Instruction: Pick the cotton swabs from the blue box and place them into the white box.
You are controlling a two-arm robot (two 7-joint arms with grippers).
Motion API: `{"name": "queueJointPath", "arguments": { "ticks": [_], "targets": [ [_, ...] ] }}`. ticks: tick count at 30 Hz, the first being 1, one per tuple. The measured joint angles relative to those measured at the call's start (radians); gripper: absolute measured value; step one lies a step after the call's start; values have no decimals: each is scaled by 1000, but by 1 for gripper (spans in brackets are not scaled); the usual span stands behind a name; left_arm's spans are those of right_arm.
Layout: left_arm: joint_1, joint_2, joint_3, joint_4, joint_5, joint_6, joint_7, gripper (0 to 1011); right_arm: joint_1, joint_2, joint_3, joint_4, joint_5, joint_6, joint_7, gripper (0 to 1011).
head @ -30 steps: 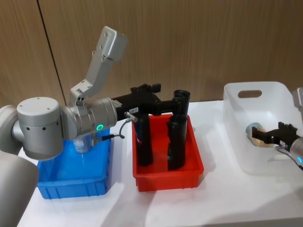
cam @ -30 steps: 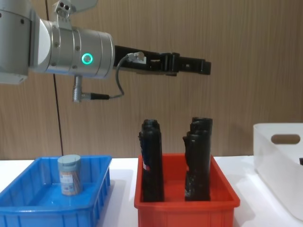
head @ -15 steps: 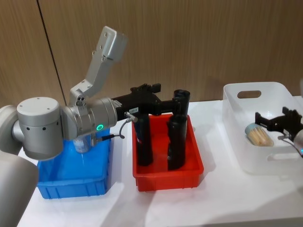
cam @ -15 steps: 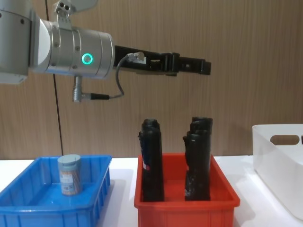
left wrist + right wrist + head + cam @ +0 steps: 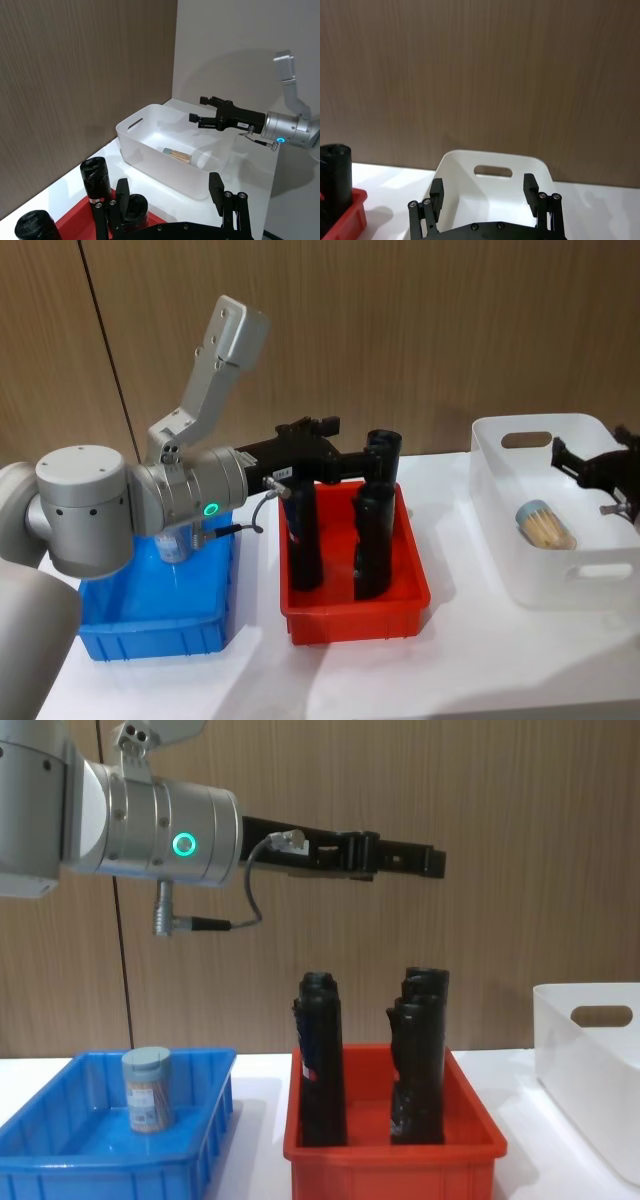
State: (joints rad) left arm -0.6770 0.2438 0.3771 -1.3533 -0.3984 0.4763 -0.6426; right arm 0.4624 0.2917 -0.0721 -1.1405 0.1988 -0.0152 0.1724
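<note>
From the head, one jar of cotton swabs (image 5: 545, 523) lies on its side on the floor of the white box (image 5: 497, 530). It is a clear cylinder with a pale grey-blue lid at one end and tan stick ends showing at the other. The right gripper (image 5: 585, 465) hangs above the box's far right part, apart from the jar. A second jar (image 5: 172, 545) stands in the blue box (image 5: 150, 632), partly hidden behind the left arm. The left gripper (image 5: 350, 452) reaches out level above the red bin (image 5: 350, 625) and its black rolls (image 5: 303, 540).

The left wrist camera shows that gripper's fingers (image 5: 216, 186) spread wide with nothing between them. Beyond them lies the jar (image 5: 177, 155) in the white box (image 5: 165, 174), with the right gripper (image 5: 199, 110) above it, spread and empty.

The right wrist camera shows its own gripper (image 5: 482, 187) parted and holding nothing, over the white box (image 5: 457, 172).

From the chest, the second jar (image 5: 147, 1090) stands upright near the back of the blue box (image 5: 60, 1162), tan sticks visible through its clear wall under the grey-blue lid. The left gripper (image 5: 435, 862) is high above the red bin (image 5: 390, 1170).
</note>
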Motion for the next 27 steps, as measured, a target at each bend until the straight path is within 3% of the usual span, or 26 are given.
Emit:
{"name": "queueJointPath", "arguments": {
  "ticks": [13, 27],
  "targets": [
    [0, 0, 0, 0, 0, 0, 0, 1004, -100, 11, 15, -150, 9, -85, -54, 1002],
    [0, 0, 0, 0, 0, 0, 0, 1004, -138, 15, 20, -205, 12, -114, -74, 1002]
  ]
}}
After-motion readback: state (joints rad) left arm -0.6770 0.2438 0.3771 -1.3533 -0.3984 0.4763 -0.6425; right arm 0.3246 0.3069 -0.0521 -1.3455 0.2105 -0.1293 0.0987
